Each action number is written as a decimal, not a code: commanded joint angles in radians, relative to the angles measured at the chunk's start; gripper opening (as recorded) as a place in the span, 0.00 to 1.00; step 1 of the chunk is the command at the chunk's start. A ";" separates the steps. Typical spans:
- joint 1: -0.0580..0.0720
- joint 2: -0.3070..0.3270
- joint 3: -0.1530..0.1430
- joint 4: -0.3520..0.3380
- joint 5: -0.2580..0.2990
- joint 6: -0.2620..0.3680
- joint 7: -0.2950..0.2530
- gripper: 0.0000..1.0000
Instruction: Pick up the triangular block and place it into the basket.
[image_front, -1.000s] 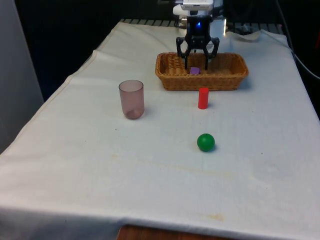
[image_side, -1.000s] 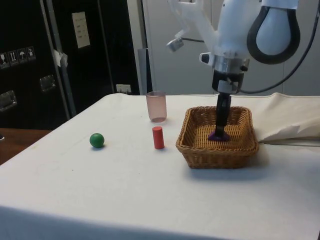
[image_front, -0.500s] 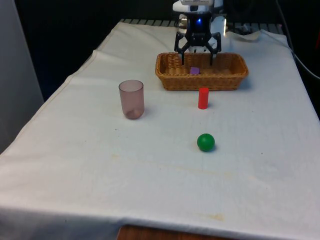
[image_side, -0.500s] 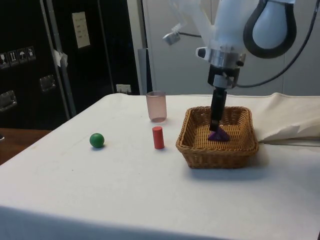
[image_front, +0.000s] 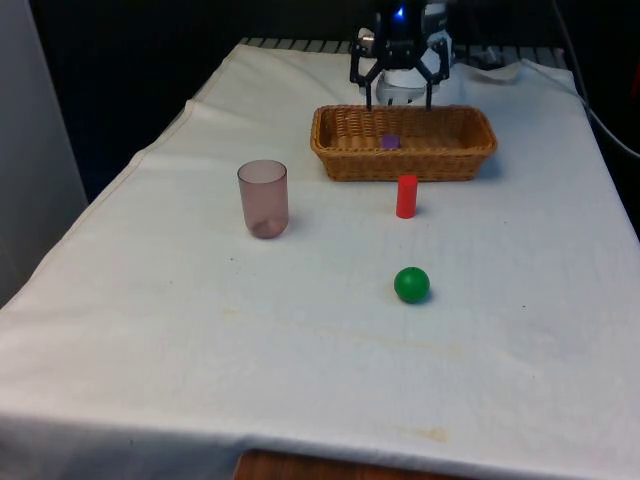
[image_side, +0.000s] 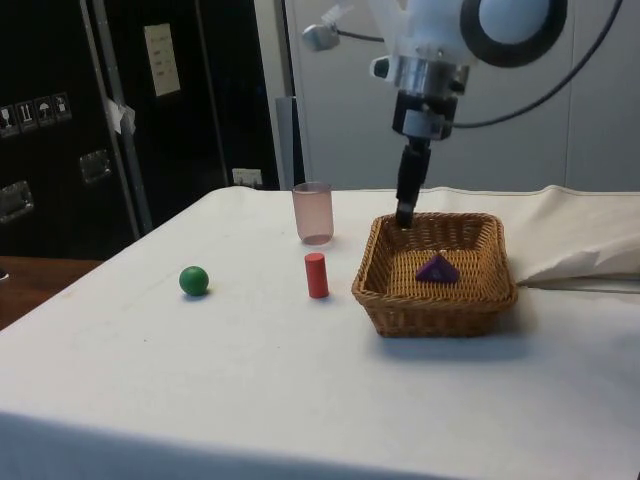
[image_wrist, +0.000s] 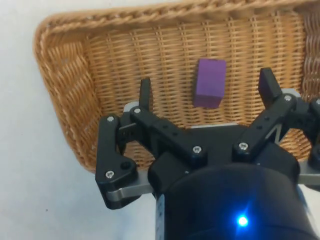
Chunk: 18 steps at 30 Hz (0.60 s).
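The purple triangular block (image_side: 437, 268) lies on the floor of the wicker basket (image_side: 382, 298), free of any grip. The front view has the block (image_front: 390, 142) just showing over the basket's near wall (image_front: 400, 160). In the wrist view the block (image_wrist: 209, 83) rests on the weave between the spread fingers. My black gripper (image_front: 398, 103) hangs open above the basket, nothing between its fingers. From the side the gripper (image_side: 405, 216) is over the basket's far rim, well above the block.
A translucent pink cup (image_front: 263, 198) stands on the white cloth at the front view's left. A red cylinder (image_front: 406, 196) stands just in front of the basket. A green ball (image_front: 411, 285) lies nearer the camera.
The gripper has risen out of the basket, leaving the purple block lying inside. A second ago its fingers were down beside the block.
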 joint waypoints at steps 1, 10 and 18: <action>-0.008 0.003 0.004 0.016 -0.010 -0.018 0.007 1.00; -0.001 -0.015 0.012 0.105 -0.004 -0.120 0.015 1.00; 0.006 -0.002 0.022 0.173 0.004 -0.171 0.020 1.00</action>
